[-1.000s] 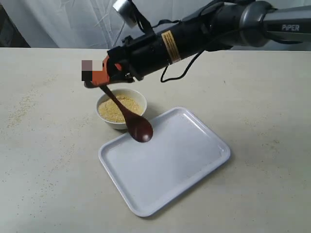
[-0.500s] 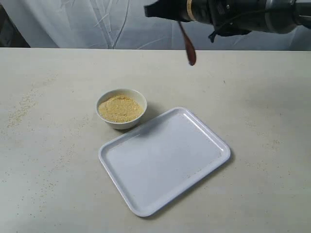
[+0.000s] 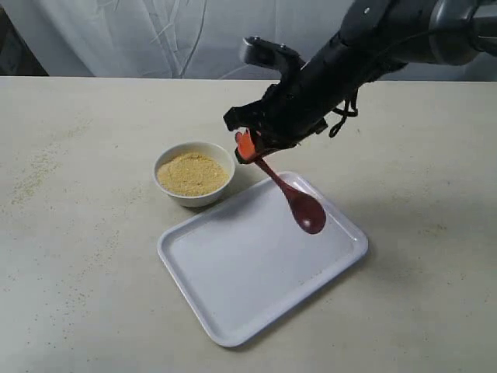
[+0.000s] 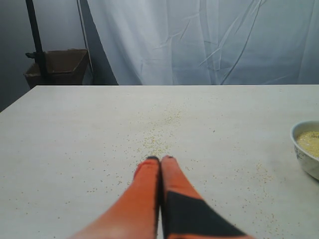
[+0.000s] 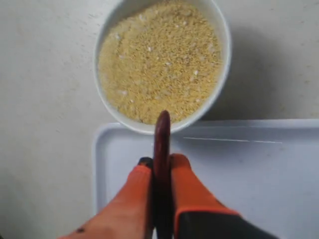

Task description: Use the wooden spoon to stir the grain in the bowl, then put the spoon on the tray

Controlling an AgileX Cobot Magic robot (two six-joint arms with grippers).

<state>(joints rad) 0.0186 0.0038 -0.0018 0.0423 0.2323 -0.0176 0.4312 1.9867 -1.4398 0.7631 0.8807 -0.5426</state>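
Note:
My right gripper (image 3: 247, 145) is shut on the handle of the dark reddish-brown wooden spoon (image 3: 303, 208), beside the bowl's right rim. The spoon slants down, and its oval head is over the far right part of the white tray (image 3: 233, 287); I cannot tell whether it touches. The small white bowl (image 3: 177, 194) holds golden grain (image 3: 192, 172). In the right wrist view the spoon (image 5: 162, 129) runs between the orange fingers (image 5: 137, 186) of the right gripper (image 5: 161, 162), above the tray (image 5: 249, 169), with the bowl (image 5: 225, 47) of grain (image 5: 159, 59) beyond. My left gripper (image 4: 160, 159) is shut and empty over the table.
Loose grains (image 4: 158, 139) are scattered on the beige table ahead of the left gripper and along the table's left side (image 3: 31, 180). The bowl (image 4: 305, 159) shows at the edge of the left wrist view. A white curtain (image 3: 155, 35) hangs behind the table.
The right arm carried the spoon from the bowl's near rim up high behind the table. It has come down again, and the spoon's head now hangs over the tray's far right part.

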